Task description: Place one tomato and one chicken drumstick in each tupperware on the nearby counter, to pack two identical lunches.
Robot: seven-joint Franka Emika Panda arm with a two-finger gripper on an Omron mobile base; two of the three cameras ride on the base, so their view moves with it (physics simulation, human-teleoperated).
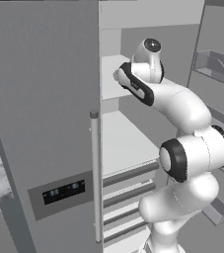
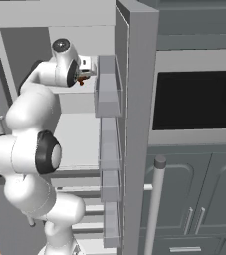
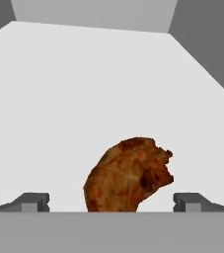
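Drumstick [image 3: 128, 175] lay on the white fridge shelf [image 3: 84, 99], between the wide-open gripper [image 3: 111, 201] tips. Looked stiff, light, greasy; I'd pinch the thick meaty middle.

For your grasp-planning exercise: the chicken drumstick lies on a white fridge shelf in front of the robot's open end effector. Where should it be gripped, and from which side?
Grip the chicken drumstick across its thick, rounded meaty body, probably from above, angled down toward the shelf. The open end effector already has a fingertip on either side of it, and the bulkiest part sits between them, while the knobbly end points right.
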